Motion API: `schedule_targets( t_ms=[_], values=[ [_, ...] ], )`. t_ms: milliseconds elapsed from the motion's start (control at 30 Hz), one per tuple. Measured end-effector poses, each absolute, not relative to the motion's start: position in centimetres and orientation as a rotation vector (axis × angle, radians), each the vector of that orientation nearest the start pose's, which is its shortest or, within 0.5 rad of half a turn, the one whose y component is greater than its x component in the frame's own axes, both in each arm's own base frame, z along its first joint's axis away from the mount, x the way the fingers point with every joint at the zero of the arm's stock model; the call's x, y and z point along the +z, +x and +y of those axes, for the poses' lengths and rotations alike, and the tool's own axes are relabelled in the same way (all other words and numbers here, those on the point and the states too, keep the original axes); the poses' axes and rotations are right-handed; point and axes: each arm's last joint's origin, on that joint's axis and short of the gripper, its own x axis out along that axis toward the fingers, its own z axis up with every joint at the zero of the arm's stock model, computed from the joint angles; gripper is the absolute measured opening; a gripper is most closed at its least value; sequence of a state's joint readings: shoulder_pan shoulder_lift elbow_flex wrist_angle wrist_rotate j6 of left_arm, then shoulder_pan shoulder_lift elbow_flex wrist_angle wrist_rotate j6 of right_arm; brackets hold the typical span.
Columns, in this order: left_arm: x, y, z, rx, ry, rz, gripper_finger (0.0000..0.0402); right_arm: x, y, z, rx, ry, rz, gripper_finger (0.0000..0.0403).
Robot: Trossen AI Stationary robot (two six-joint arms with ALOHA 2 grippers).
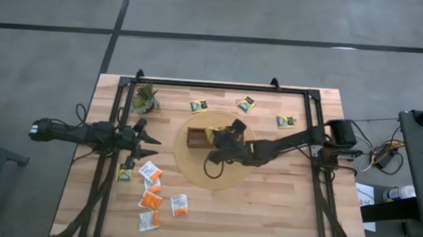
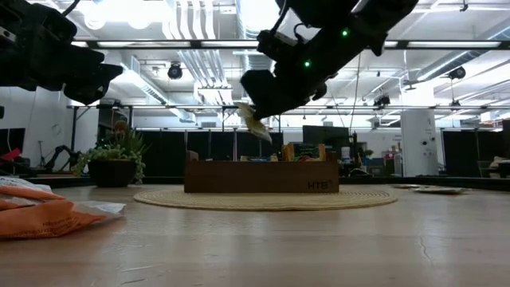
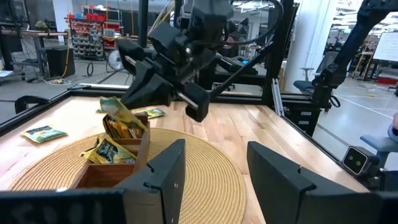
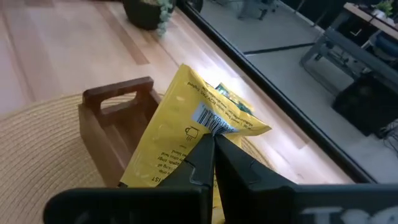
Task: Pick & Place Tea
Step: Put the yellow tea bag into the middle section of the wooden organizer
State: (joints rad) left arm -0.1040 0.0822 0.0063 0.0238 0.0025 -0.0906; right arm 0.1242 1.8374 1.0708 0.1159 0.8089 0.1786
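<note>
Yellow sachet [image 4: 186, 134] in right gripper [image 4: 211, 146]

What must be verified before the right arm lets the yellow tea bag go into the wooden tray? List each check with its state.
1. Right gripper has the yellow tea bag pinched, jaws shut on its edge: ok.
2. Bag is above the wooden tray, clear of its walls in the low view: ok.
3. Bag is lined up over one particular compartment: cannot tell.
4. Tray sits on the round woven mat: ok.
5. Left gripper waits off the mat, jaws open, holding nothing, out of the drop path: ok.
6. Room left in the tray, which already holds bags: cannot tell.
</note>
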Motion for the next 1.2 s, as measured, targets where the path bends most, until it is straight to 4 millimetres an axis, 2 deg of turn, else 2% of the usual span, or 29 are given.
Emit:
schedule_targets(
  t_ms=[233,433,600,1200],
  values=[
    [16.1,10.2,-1.1,-0.104,-0.087,0.062,0.0167,15.8,39.6,2.3,-0.778,-0.133,0.547,0.0008],
    [16.1,10.2,-1.1,-0.104,-0.087,0.064,0.0167,14.4,40.1,2.1,-0.913,-0.224,0.602,0.0008],
    [16.1,10.2,-1.1,-0.104,-0.087,0.064,0.0167,14.3,40.1,1.8,-0.929,-0.181,0.599,0.0008],
    [16.1,10.2,-1.1,-0.104,-0.087,0.064,0.0167,14.1,39.8,1.8,-0.864,-0.240,0.671,0.0009]
  ],
)
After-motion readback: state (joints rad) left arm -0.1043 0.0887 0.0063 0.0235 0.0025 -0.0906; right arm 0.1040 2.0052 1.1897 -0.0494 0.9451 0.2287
